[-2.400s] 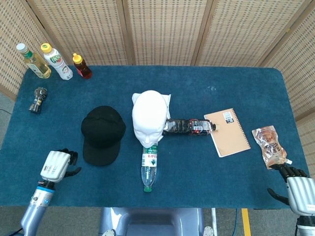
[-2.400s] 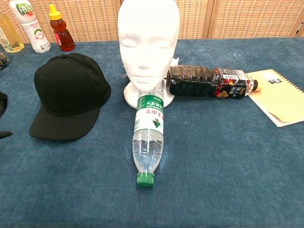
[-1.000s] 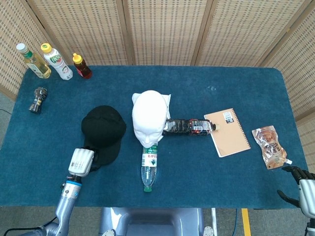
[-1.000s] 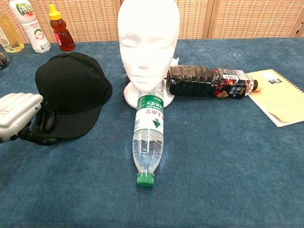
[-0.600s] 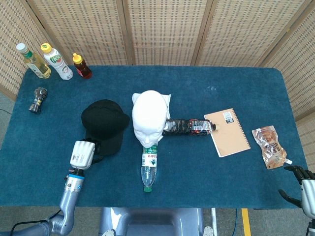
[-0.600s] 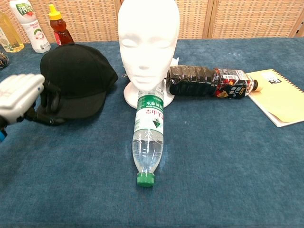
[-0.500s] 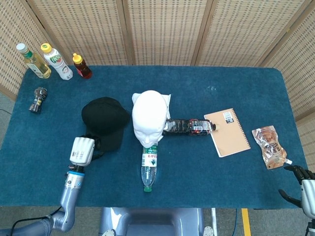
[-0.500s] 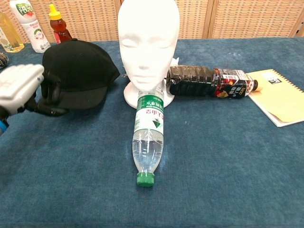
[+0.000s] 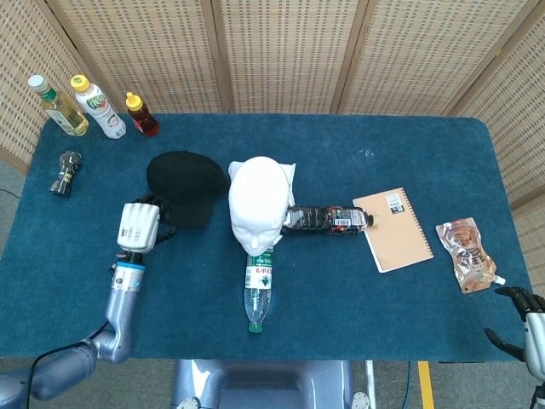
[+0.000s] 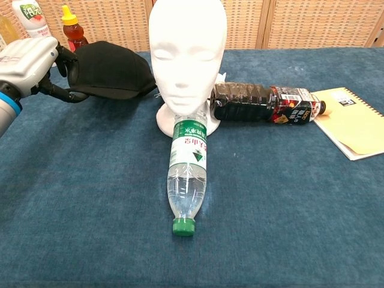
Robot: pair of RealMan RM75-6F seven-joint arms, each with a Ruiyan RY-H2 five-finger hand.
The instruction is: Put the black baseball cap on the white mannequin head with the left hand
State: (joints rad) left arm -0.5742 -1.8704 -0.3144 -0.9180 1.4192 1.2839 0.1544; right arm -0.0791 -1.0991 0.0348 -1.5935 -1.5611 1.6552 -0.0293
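Left hand gripping the black baseball cap by its brim, cap lifted off the blue tabletop, just left of the white mannequin head. Right hand barely poking in at the bottom right corner, fingers open and empty. Clear water bottle lying in front of the head, dark bottle beside it.
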